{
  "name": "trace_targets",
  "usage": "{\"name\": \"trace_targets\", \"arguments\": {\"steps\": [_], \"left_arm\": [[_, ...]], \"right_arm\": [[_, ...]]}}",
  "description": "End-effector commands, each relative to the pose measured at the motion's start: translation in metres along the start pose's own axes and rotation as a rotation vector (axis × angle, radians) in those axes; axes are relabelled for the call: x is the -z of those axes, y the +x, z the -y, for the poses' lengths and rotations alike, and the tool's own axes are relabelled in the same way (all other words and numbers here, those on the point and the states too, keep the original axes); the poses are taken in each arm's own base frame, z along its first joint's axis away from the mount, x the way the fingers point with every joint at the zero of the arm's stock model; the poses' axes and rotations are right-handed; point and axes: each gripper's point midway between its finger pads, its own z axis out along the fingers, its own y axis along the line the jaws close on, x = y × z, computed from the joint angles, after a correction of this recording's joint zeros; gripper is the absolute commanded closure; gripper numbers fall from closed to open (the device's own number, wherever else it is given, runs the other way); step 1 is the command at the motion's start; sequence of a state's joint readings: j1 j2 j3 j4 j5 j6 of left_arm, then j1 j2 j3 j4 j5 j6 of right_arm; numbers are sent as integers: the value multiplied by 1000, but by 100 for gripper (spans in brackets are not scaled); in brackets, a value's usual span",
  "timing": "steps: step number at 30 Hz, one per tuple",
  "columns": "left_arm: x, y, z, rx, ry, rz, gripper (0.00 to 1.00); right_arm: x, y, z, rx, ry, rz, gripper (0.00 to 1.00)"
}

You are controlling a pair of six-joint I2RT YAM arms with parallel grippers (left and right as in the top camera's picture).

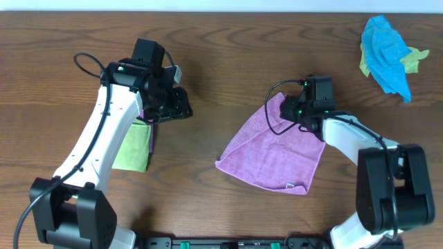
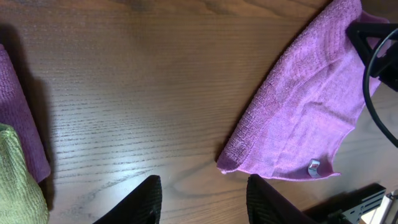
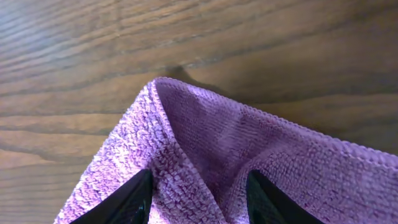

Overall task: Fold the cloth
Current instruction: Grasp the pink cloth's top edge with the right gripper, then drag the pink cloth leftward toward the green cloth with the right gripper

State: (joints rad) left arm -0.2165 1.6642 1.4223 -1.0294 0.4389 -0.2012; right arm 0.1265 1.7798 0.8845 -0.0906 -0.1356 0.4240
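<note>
While the purple cloth (image 1: 273, 149) lies spread right of centre on the table (image 1: 228, 41), your right gripper (image 3: 199, 182) straddles its far corner, jaws wide, nothing pinched now (step: a later grasp). Left gripper (image 2: 204, 183): spread, empty, near the folded stack (image 1: 135, 142). Next: close on that corner, then carry it across.

A dark brown wooden table (image 1: 221, 48) fills every view, its grain running lengthwise. Past the table's far edge shows 1 thin pale strip (image 1: 208, 5), too narrow to tell as wall or floor; a black rail (image 1: 228, 243) runs along the table's near edge. Soft light lays a pale sheen on the table's wood.
</note>
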Motion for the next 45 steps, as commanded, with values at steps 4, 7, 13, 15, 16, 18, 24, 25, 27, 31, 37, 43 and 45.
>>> {"name": "trace_targets", "arguments": {"steps": [4,7,13,15,16,18,24,25,27,31,37,43,45], "left_arm": [[11,-9,6,-35,18,44,54],[11,-10,7,-36,19,47,54],[11,-10,7,-37,19,48,54],[11,-10,7,-37,19,48,54],[11,-10,7,-37,18,48,54],[11,-10,7,-37,18,48,54],[11,-11,4,-35,7,52,55],[12,-11,4,-34,7,53,55],[12,-11,3,-33,6,54,54],[13,-13,0,-24,5,58,55],[16,-16,-8,-1,1,68,55],[20,-20,-17,25,-3,80,55],[21,-21,-21,29,-4,84,55]], "right_arm": [[0,-6,-8,-3,-42,6,52],[0,-5,-14,0,-60,4,55],[-1,0,-26,19,-77,-1,60],[-2,2,-28,22,-78,-5,64],[-3,3,-28,17,-78,-9,66],[-6,6,-28,4,-80,-22,79],[-5,-2,-46,9,-149,10,99],[-4,-4,-54,16,-172,21,99],[-3,-9,-66,18,-197,42,99],[0,-15,-91,58,-231,71,99],[-9,-16,-120,68,-261,62,99],[-36,-13,-158,93,-297,34,99],[-45,-15,-173,103,-313,32,99]]}}
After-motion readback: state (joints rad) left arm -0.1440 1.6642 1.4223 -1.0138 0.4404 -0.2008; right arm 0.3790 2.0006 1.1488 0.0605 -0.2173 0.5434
